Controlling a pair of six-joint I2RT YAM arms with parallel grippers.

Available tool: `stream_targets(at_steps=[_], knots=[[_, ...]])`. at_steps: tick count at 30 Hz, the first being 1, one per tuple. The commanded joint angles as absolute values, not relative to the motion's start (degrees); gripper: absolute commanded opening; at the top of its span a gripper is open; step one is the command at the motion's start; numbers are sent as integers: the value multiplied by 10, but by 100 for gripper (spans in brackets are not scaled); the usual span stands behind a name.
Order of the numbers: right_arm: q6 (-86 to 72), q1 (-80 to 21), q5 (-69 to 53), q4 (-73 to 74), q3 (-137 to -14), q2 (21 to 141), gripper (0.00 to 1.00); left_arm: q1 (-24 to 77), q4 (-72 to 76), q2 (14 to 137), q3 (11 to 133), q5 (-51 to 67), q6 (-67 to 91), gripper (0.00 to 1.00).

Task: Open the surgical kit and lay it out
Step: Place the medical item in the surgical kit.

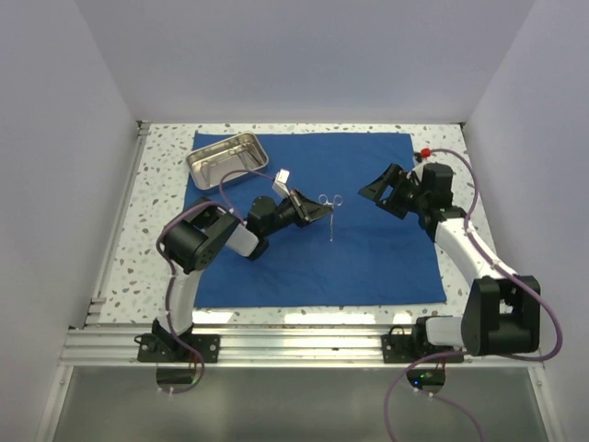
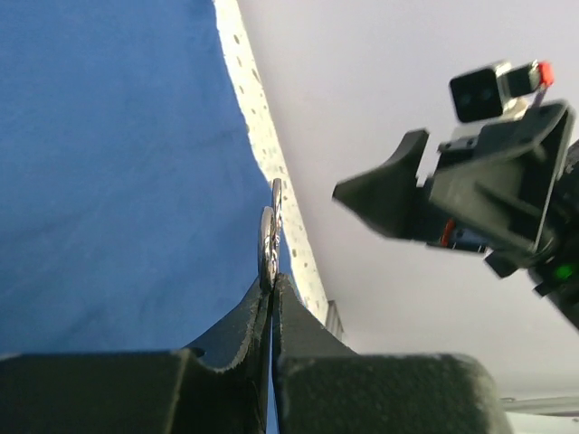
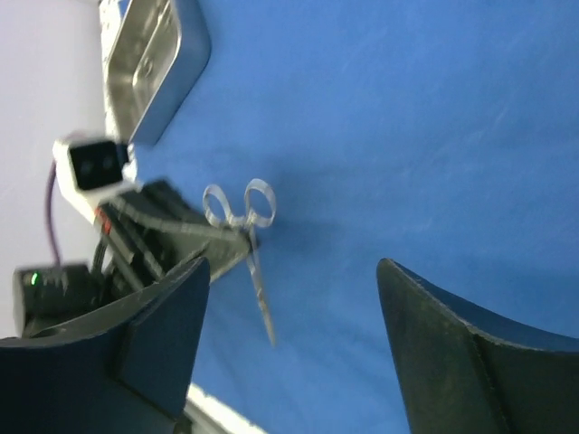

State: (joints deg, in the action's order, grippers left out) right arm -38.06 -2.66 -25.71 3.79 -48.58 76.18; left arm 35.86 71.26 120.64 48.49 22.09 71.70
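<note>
The royal-blue cloth (image 1: 368,258) lies spread flat over the middle of the table. The steel tray (image 1: 224,158) rests on its far left corner and shows nothing inside; it also appears in the right wrist view (image 3: 154,63). My left gripper (image 1: 321,211) is shut on slim silver ring-handled scissors (image 1: 330,214), holding them above the cloth, rings up and tips down. In the left wrist view the scissors (image 2: 269,237) stick out edge-on from the pinched fingertips (image 2: 272,282). My right gripper (image 3: 292,263) faces the scissors (image 3: 251,249) from the right, open and holding nothing.
Speckled tabletop (image 1: 156,175) borders the cloth on the left and far side. White walls close in on three sides. An aluminium rail (image 1: 294,345) runs along the near edge between the arm bases.
</note>
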Motion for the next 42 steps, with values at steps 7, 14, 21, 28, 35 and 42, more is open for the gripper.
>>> stream_targets(at_steps=[7,14,21,28,35,42], knots=[[-459,-62,-366,-89,-389,667,54,357,901,1283,583,271,843,0],[-450,-74,-363,-106,-375,721,54,358,963,1305,604,280,905,0],[-425,-84,-314,-81,-378,766,51,359,945,1288,609,283,899,0],[-369,-85,-201,43,-400,704,51,400,923,1336,676,251,905,0],[-357,-85,-200,64,-401,690,50,433,888,1360,733,241,899,0],[-355,-85,-196,69,-403,681,33,437,891,1356,728,237,901,0]])
